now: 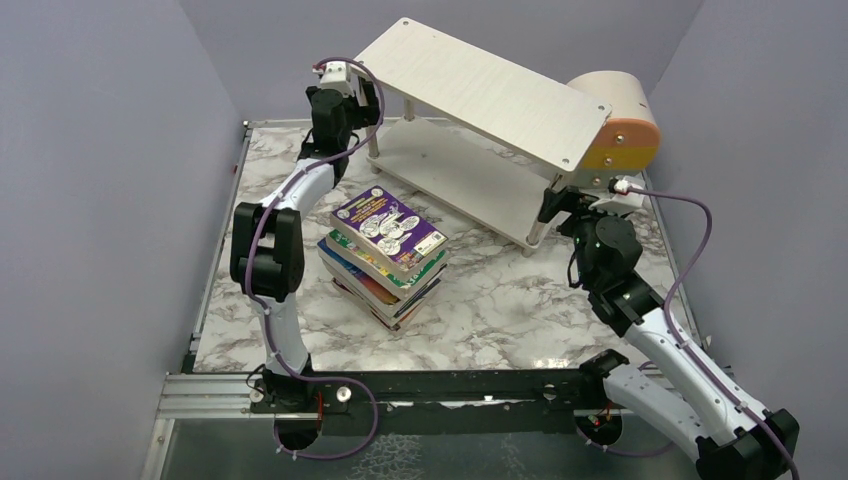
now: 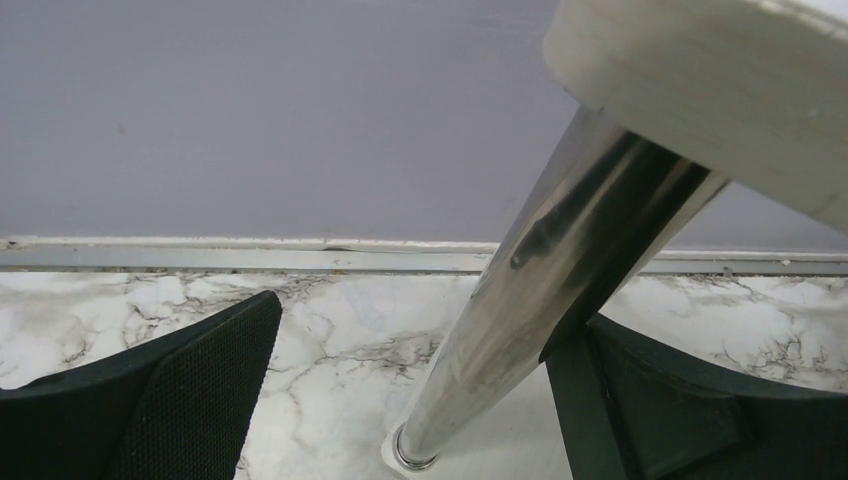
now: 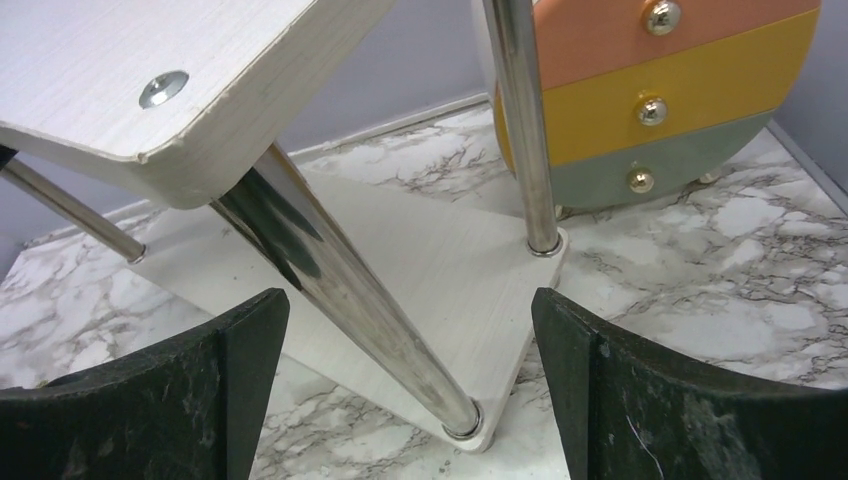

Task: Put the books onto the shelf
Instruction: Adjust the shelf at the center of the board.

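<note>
Left gripper: jaws wide, straddling a chrome shelf leg at frame centre; gripping nothing.
Right gripper: jaws wide around the corner leg, which stands clear of both fingers.
Shelf: upper centre; no book on either board.
Books: one stack, mid-frame on the marble table, purple cartoon cover uppermost.
Round box: upper right, beside the shelf.
Step, as judged: shelf positioning; no loading yet.
Next: back both arms off the legs and reach for the top book.

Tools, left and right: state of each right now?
Left tool: open, holding nothing, a shelf leg between its fingers.
Right tool: open, holding nothing, the front corner leg between its fingers.
</note>
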You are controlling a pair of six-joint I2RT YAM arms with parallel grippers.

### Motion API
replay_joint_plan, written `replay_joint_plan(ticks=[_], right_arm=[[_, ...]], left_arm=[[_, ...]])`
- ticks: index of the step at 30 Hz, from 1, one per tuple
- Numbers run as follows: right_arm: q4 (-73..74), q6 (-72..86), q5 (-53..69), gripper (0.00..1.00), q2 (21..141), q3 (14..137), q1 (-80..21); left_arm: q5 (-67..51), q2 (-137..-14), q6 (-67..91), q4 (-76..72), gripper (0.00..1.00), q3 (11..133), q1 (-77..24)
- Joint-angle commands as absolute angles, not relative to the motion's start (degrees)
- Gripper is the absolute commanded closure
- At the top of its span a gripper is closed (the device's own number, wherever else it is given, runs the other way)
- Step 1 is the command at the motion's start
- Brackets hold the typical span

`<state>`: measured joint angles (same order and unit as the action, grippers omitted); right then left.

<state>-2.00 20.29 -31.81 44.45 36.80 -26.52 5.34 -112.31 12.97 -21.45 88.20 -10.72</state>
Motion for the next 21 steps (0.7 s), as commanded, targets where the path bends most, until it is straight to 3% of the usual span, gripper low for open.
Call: replay_joint_plan(ticks=[1, 21], right_arm=[[-1.93, 19.92, -25.67, 0.1, 43.23, 35.71, -26.28], [-2.25, 16.2, -2.78, 0.1, 32.97, 29.69, -26.26]], left_arm=[[4.16, -113.12, 13.27, -22.5, 0.05, 88.72, -10.44], [15.11, -100.67, 14.76, -22.43, 0.05, 74.73, -10.46]])
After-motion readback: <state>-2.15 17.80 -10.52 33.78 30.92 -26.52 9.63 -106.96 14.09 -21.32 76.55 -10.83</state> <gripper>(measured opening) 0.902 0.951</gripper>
